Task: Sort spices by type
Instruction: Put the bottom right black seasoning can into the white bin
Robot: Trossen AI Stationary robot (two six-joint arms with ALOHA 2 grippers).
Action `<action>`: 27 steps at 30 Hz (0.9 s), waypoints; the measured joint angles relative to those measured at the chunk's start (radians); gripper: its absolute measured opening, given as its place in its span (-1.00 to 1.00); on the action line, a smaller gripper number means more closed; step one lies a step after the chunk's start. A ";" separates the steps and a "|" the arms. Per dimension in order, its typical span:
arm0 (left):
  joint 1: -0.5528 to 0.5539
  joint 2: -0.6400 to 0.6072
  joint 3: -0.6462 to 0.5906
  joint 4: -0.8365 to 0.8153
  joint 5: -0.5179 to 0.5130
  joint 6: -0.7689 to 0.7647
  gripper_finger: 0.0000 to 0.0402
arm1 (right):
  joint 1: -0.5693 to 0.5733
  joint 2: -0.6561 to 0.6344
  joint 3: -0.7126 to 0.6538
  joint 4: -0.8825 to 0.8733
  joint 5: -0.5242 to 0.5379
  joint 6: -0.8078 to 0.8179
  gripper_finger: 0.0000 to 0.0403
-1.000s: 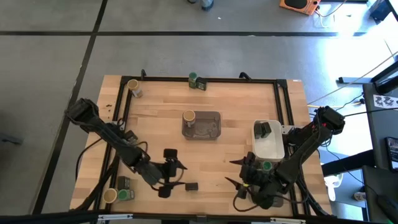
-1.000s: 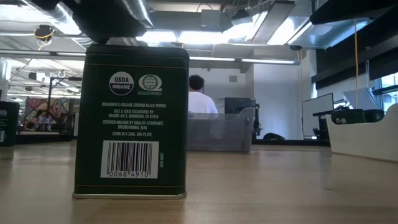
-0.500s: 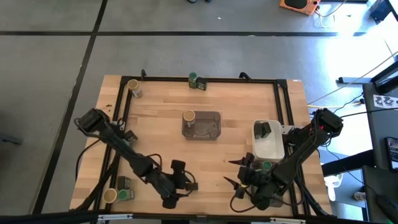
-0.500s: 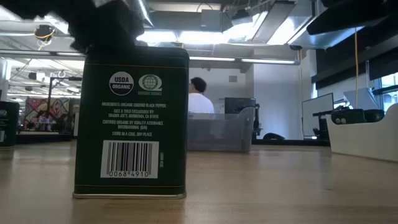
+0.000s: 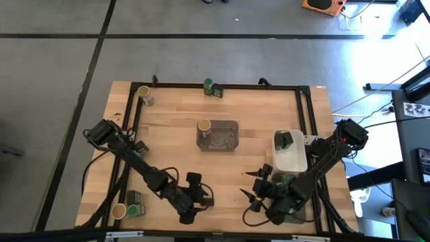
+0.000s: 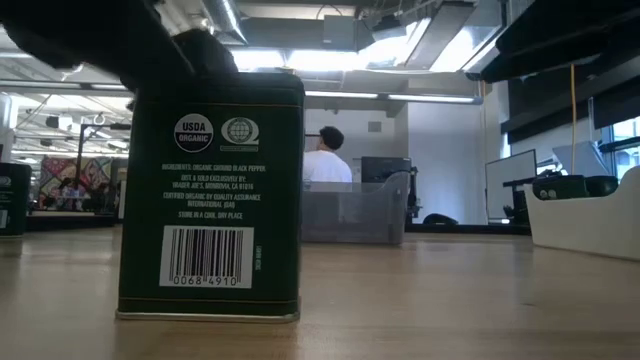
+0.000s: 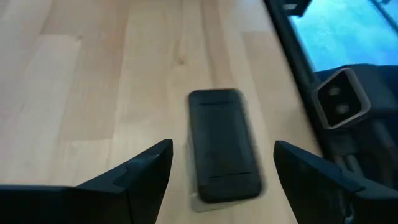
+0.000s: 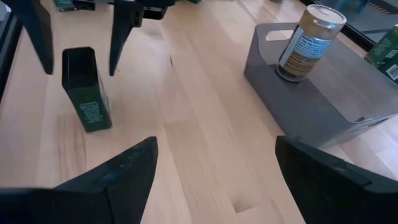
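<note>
A small dark green rectangular tin (image 7: 222,155) stands upright on its base on the wood near the table's near edge (image 5: 207,200); it fills the low view (image 6: 210,195). My left gripper (image 7: 222,148) is open and hangs over the tin, one finger on either side of its top, apart from it. The right wrist view shows those fingers (image 8: 124,31) straddling the tin (image 8: 87,93). My right gripper (image 5: 250,186) is open, low over the wood to the tin's right, holding nothing (image 8: 216,144).
A grey tray (image 5: 225,138) at mid-table holds a tan-lidded jar (image 8: 311,43). A white tray (image 5: 290,160) on the right holds a dark tin. A green-lidded jar (image 5: 287,179) stands by my right arm. More jars and tins stand at the far edge and the near-left corner (image 5: 131,207).
My left gripper has moved toward the table's right and near edge, coming over the dark tin, and has sunk until its open fingers stand on either side of the tin's top. The tin has stayed where it was.
</note>
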 joint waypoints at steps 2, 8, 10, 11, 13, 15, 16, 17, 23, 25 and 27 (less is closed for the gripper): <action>0.008 0.012 0.000 0.018 -0.002 -0.002 0.37 | 0.000 0.007 0.000 -0.001 0.000 -0.001 0.61; 0.011 0.025 0.000 0.007 -0.003 0.007 0.25 | 0.000 0.008 0.000 -0.002 0.001 -0.004 0.61; 0.013 0.027 0.000 0.008 -0.003 0.007 0.14 | 0.000 0.008 0.000 -0.001 0.000 -0.004 0.61; 0.014 0.027 0.000 0.007 -0.003 0.009 0.08 | 0.000 0.008 0.000 -0.002 0.000 -0.005 0.61; 0.017 0.027 0.000 0.006 -0.003 0.010 -0.06 | 0.000 0.008 0.000 -0.002 0.000 -0.005 0.61; 0.021 0.027 0.000 0.008 -0.003 0.019 -0.21 | 0.000 0.008 0.000 -0.002 0.000 -0.005 0.61; 0.022 0.027 0.000 0.009 -0.003 0.025 -0.27 | 0.001 0.008 0.000 -0.002 0.000 -0.005 0.61; 0.022 0.027 0.000 0.009 -0.003 0.033 -0.34 | 0.001 0.008 0.000 -0.001 0.000 -0.005 0.61; 0.033 0.027 0.000 0.017 -0.035 0.103 -0.41 | -0.001 0.008 0.000 0.047 -0.018 -0.013 0.61; 0.053 0.026 0.000 0.020 -0.077 0.127 -0.41 | -0.012 0.013 0.000 0.081 -0.022 -0.050 0.61; 0.084 0.026 0.000 0.025 -0.094 0.144 -0.38 | -0.028 0.028 0.000 0.115 -0.033 -0.087 0.61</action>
